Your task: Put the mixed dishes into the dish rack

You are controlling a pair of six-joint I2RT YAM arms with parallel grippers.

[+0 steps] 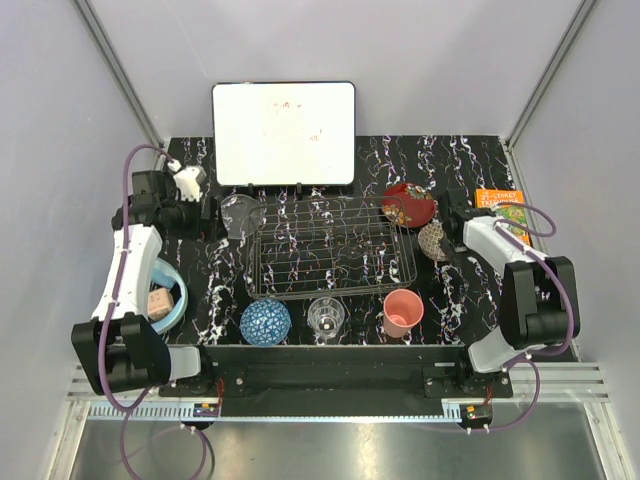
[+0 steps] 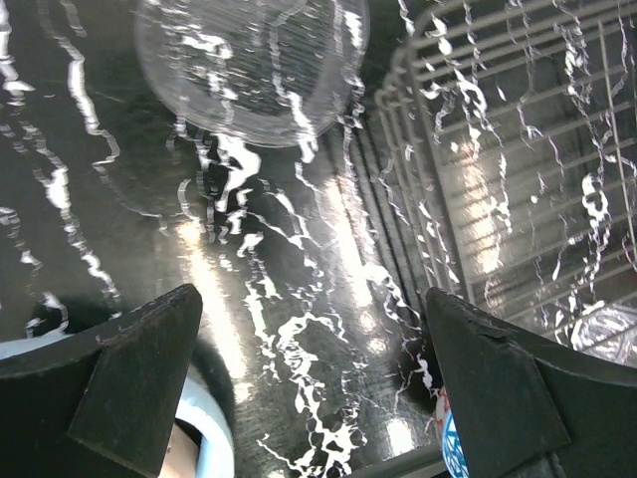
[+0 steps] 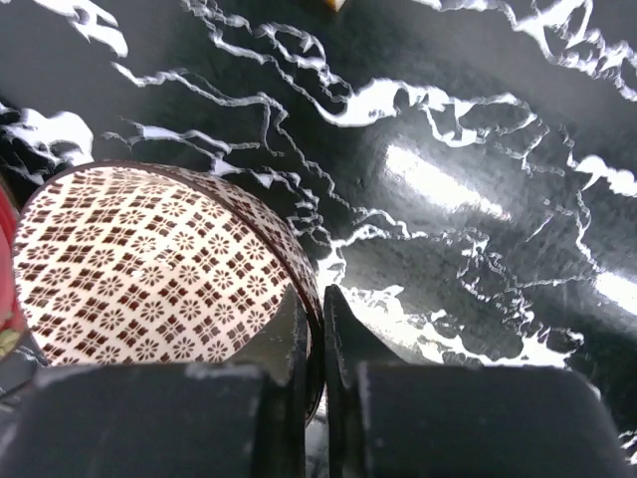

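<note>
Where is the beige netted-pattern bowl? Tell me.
In the top view the beige netted-pattern bowl is off the dish rack's right end, just nearer than the red patterned bowl, rim pinched by the right gripper.

Blue mosaic bowl (image 1: 265, 322), red patterned bowl (image 1: 409, 204), beige netted-pattern bowl (image 3: 149, 264), pink cup (image 1: 403, 311), black white-veined table (image 1: 450, 170)

Dish rack (image 1: 330, 252) open above; glass plate (image 1: 243, 214), red bowl (image 1: 408, 204) crowd far corners.
</note>
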